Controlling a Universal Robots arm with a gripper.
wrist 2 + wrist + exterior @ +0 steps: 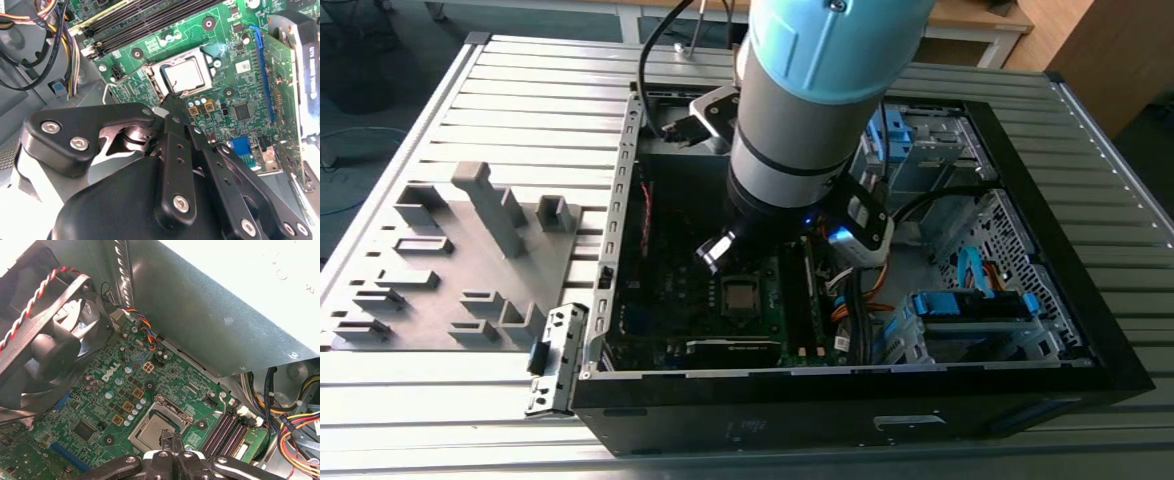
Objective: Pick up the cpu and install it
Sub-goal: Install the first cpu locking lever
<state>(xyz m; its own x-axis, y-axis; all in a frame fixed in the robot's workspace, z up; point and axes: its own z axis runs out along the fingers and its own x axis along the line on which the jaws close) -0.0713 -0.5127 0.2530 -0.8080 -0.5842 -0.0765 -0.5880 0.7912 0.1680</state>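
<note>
Just beyond the tool (172, 102) tip, the cpu (184, 76) lies seated in its socket (156, 75)

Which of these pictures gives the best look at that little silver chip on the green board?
The second wrist view: the cpu sits close and well lit in its socket, with the tool just at its edge. In the first wrist view the cpu is partly hidden by the tool. The exterior view shows the cpu small and dim.

Cpu (184, 76): dull silver-grey metal face, smooth. Gripper (172, 102): matt black links, bright metal screws. Board (100, 405): glossy green.
</note>
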